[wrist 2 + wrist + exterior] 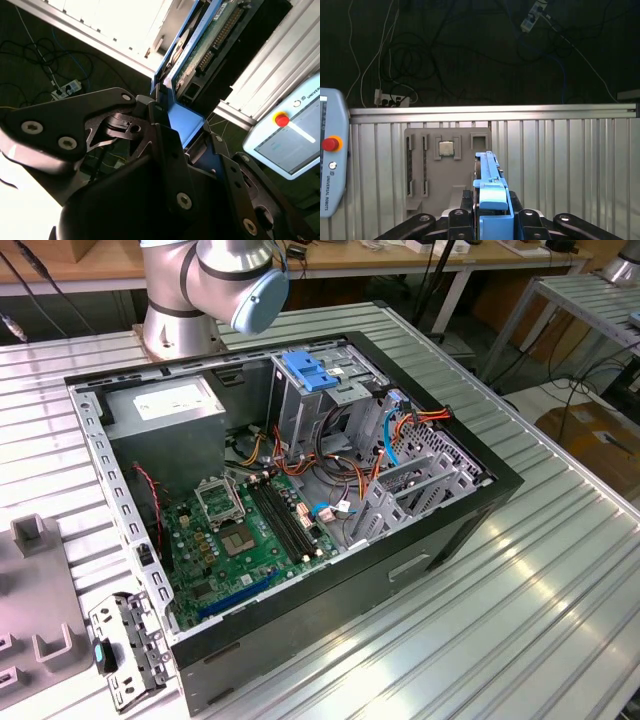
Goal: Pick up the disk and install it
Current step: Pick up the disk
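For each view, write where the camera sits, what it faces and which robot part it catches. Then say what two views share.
Exterior view: off the arm, above, looking down into the open computer case; the arm's joint shows.
First wrist view: on the wrist, facing across the table to a grey tray; the gripper shows.
Second wrist view: on the wrist, facing the disk; the gripper shows.
Shared: both wrist views show the gripper shut on the disk's blue bracket.

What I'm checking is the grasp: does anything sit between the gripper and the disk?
The disk's blue bracket does. In the second wrist view the gripper is clamped on this bracket, which lies between the fingers.
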`<action>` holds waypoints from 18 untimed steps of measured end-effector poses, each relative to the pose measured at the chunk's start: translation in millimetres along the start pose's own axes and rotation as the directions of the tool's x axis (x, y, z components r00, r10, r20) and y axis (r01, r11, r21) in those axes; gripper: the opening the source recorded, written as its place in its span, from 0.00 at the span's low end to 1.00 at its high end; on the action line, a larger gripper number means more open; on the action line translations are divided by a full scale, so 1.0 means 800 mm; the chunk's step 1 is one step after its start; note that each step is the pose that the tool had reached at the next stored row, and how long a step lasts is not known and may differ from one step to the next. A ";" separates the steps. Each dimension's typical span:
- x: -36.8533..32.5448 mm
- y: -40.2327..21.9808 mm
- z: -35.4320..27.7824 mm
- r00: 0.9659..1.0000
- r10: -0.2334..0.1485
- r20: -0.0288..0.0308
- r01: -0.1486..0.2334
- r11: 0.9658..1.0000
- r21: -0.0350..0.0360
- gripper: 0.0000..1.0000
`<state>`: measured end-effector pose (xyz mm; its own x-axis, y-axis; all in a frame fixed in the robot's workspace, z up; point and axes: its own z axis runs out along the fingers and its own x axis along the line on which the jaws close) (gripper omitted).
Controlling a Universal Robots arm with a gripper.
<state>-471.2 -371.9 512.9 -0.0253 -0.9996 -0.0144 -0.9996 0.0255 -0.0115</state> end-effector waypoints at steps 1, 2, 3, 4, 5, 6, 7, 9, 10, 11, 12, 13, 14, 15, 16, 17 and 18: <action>0.0000 -0.0004 0.0000 1.000 0.000 0.000 0.000 1.000 0.000 0.37; 0.0001 -0.0013 0.0000 1.000 0.000 0.000 0.000 1.000 0.000 0.37; 0.0001 -0.0021 0.0000 1.000 0.000 0.000 0.000 1.000 0.000 0.37; 0.0001 -0.0031 0.0000 1.000 0.000 0.000 0.000 1.000 0.000 0.37; 0.0000 -0.0041 0.0000 1.000 0.000 0.000 0.000 1.000 0.000 0.37; 0.0000 -0.0051 0.0000 1.000 0.000 0.000 0.000 1.000 0.000 0.37; -0.0001 -0.0061 0.0000 1.000 0.000 0.000 0.000 1.000 0.000 0.37; -0.0001 -0.0089 0.0001 1.000 0.000 0.000 0.000 1.000 0.000 0.37; -0.0001 -0.0099 0.0001 1.000 0.000 0.000 0.000 1.000 0.000 0.37; -0.0002 -0.0111 0.0001 1.000 0.000 0.000 0.000 1.000 0.000 0.37; -0.0002 -0.0132 0.0002 1.000 0.000 0.000 0.000 1.000 0.000 0.37; -0.0003 -0.0142 0.0001 1.000 0.000 0.000 0.000 1.000 0.000 0.37; -0.0003 -0.0151 0.0002 1.000 0.000 0.000 0.000 1.000 0.000 0.37; -0.0003 -0.0159 0.0001 1.000 0.000 0.000 0.000 1.000 0.000 0.37; -0.0003 -0.0167 0.0002 1.000 0.000 0.000 0.000 1.000 0.000 0.37; -0.0004 -0.0175 0.0001 1.000 0.000 0.000 0.000 1.000 0.000 0.37; -0.0004 -0.0182 0.0002 1.000 0.000 0.000 0.000 1.000 0.000 0.37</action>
<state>-456.6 -371.9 512.9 -0.0252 -0.9996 -0.0144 -0.9996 0.0254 -0.0114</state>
